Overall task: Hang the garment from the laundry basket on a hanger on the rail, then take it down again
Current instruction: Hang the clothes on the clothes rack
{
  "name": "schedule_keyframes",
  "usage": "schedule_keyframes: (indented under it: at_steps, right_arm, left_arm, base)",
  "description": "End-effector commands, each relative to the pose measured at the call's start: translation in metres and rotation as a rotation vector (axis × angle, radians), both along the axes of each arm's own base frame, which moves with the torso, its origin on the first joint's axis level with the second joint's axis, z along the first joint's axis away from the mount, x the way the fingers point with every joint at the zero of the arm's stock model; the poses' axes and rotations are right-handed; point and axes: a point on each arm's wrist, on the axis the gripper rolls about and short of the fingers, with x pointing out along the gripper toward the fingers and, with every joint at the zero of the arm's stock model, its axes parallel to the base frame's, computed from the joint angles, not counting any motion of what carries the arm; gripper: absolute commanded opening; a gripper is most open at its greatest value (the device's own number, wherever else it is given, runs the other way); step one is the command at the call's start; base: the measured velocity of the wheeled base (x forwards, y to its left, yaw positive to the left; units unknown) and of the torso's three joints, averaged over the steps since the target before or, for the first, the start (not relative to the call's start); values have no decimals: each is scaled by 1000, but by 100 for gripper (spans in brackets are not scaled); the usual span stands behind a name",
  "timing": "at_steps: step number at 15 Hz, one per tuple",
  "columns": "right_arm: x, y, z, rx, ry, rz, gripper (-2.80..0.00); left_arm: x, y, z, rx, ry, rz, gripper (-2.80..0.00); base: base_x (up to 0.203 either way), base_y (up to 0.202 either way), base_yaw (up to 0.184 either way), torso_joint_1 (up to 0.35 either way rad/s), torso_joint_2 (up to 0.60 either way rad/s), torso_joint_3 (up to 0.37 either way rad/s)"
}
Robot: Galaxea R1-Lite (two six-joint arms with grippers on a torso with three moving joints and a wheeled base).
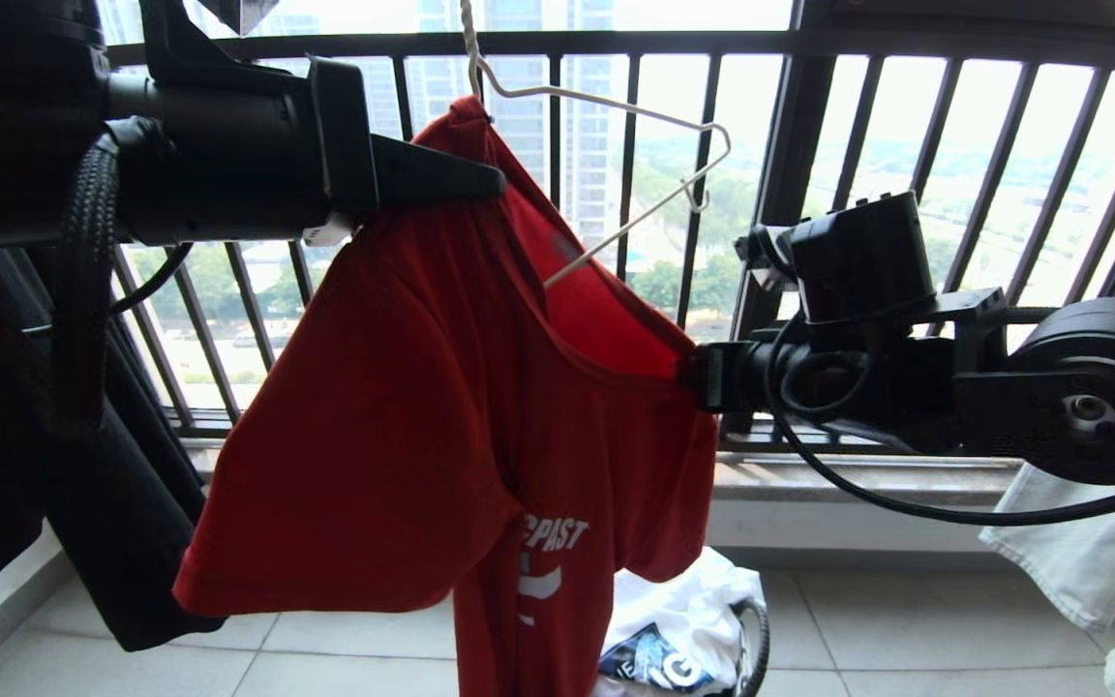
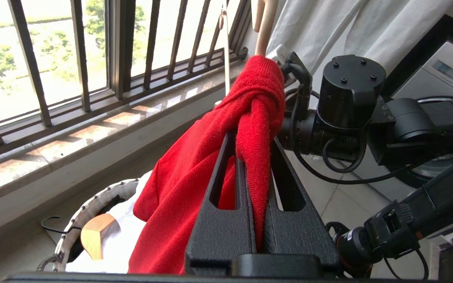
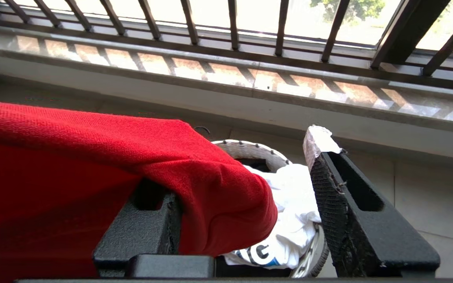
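Observation:
The red garment (image 1: 441,407) hangs in mid-air in front of the window, held up by one shoulder. My left gripper (image 1: 485,182) is shut on that bunched shoulder fabric (image 2: 258,118). The pale wire hanger (image 1: 635,221) hangs above, one arm dipping into the neck opening; its hook runs out of the top of the head view. The rail is out of view. My right gripper (image 1: 698,376) sits at the collar's other side. Its jaws stand apart, with red cloth (image 3: 195,188) draped over one finger and the other finger (image 3: 328,184) bare. The laundry basket (image 1: 756,639) stands on the floor below.
A white printed garment (image 1: 683,620) fills the basket, beside a wooden hanger (image 2: 92,236). The dark barred railing (image 1: 809,194) and stone sill (image 3: 250,82) run behind. Black clothing (image 1: 132,542) hangs at the left, white cloth (image 1: 1080,552) at the right. A washing machine (image 2: 446,70) stands behind my right arm.

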Motion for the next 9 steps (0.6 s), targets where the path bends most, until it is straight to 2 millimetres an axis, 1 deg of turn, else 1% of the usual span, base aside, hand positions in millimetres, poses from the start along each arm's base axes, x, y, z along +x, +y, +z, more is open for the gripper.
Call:
schedule_keyframes:
  at_steps: [1, 3, 5, 7, 9]
  right_arm:
    - [1, -13, 8, 50, -1, 41, -280]
    - [3, -22, 12, 82, 2, 71, -280]
    - [6, -34, 16, 117, 7, 107, -280]
    - [9, -47, 20, 159, 14, 157, -280]
    - [8, -52, 21, 184, 24, 202, -280]
  left_arm:
    - [-5, -1, 0, -5, 5, -14, -280]
    - [-10, -2, 3, -35, 34, -31, -280]
    - [-14, -1, 5, -47, 45, -97, -280]
    - [-19, 1, 8, -55, 43, -103, -280]
    - [-23, 3, 6, -54, 45, -117, -280]
  base:
    - [0, 0, 0, 0, 0, 0]
    - [0, 0, 0, 0, 0, 0]
    - [0, 0, 0, 0, 0, 0]
    - [0, 0, 0, 0, 0, 0]
    - [0, 0, 0, 0, 0, 0]
